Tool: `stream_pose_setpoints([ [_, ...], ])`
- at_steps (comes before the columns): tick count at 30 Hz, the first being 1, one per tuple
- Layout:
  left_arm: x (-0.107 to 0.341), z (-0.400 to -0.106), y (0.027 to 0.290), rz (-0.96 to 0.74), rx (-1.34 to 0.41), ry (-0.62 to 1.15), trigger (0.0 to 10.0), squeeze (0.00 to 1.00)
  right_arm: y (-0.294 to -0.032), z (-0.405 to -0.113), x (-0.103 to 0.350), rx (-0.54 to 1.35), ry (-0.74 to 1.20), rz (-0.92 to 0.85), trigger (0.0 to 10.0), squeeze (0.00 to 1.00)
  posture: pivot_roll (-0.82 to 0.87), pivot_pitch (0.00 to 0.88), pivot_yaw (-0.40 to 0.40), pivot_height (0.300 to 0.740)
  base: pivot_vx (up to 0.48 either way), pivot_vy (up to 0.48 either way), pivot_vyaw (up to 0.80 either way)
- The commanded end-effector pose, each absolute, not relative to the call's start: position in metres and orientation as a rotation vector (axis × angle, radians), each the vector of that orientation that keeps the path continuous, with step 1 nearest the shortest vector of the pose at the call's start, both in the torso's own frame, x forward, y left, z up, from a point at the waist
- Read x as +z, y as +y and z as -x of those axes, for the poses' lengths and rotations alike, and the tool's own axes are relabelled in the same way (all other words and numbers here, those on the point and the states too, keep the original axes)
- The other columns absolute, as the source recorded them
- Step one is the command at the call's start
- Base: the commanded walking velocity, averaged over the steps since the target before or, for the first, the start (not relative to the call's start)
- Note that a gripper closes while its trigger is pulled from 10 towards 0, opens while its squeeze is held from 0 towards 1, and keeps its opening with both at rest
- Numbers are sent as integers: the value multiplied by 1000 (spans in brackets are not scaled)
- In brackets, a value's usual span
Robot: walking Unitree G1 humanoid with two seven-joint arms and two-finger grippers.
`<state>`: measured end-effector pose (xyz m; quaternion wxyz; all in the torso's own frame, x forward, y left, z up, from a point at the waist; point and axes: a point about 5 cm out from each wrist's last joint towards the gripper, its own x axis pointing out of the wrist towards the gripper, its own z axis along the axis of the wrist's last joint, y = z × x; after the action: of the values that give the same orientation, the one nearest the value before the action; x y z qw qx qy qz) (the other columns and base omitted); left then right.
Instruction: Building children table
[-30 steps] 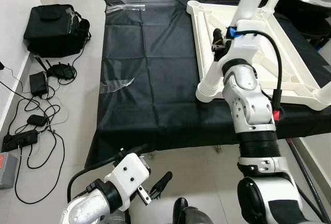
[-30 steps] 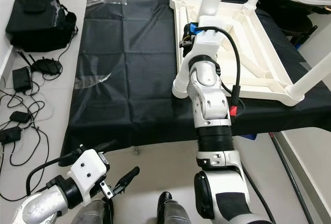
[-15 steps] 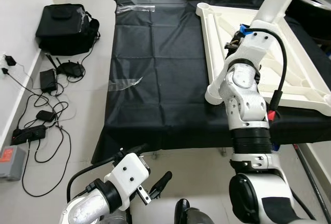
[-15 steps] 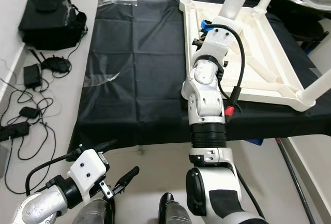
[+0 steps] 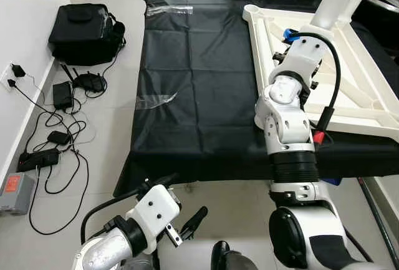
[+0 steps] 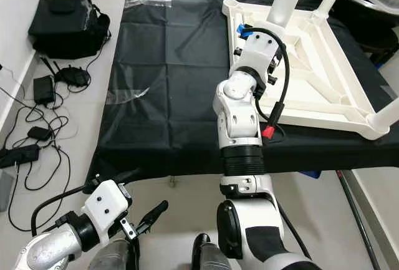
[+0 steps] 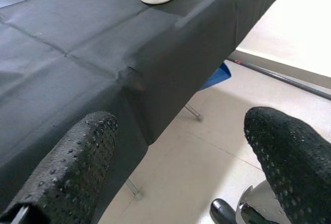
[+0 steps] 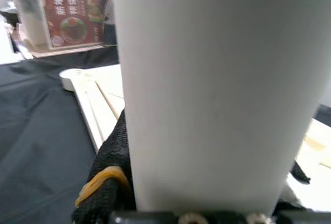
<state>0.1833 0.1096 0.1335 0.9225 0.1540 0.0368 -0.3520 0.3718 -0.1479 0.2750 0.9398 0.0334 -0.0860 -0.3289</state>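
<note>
Gripping a white table leg (image 8: 207, 89), the right gripper (image 5: 293, 52) was seen raised over the upturned white tabletop (image 5: 349, 105), its fingers (image 8: 103, 182) closed round the tube. That tabletop lay underside up on the black-draped counter (image 5: 193, 83), with the held leg standing upright at its near left corner beside the empty socket (image 5: 252, 11). The left gripper (image 7: 170, 167) hung low beside the counter's near edge, fingers wide apart and holding nothing. For the step in hand, the leg would best be kept plumb and centred over its socket, then pressed or turned straight down, so that binding or a tipped frame is avoided.
</note>
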Motion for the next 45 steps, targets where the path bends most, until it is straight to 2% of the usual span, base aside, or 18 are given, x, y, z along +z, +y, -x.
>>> stream_pose_setpoints([
  [1,128,-181,109,-311,-732,97,10000,0,-149,-372,237,-787,9,-33,10000,0,146,237,-104,740,0,0,0],
  [10,129,-182,110,-315,-731,96,10000,0,-150,-364,235,-940,25,-92,10000,0,150,243,-106,740,0,0,0],
  [13,129,-182,110,-317,-730,98,10000,0,-152,-361,233,-995,34,-160,10000,0,152,246,-103,740,0,0,0],
  [25,129,-182,110,-317,-731,99,10000,0,-150,-355,228,-1164,105,-170,10000,0,153,256,-102,740,0,0,0],
  [40,129,-183,109,-316,-732,97,10000,0,-146,-354,230,-1196,129,-241,10000,0,153,257,-106,740,0,0,0],
  [42,128,-183,109,-313,-729,98,10000,0,-149,-358,257,-1160,20,-263,10000,0,148,258,-104,740,0,0,0],
  [45,128,-183,108,-312,-729,99,10000,0,-151,-359,272,-1145,-35,-272,10000,0,148,255,-105,740,0,0,0],
])
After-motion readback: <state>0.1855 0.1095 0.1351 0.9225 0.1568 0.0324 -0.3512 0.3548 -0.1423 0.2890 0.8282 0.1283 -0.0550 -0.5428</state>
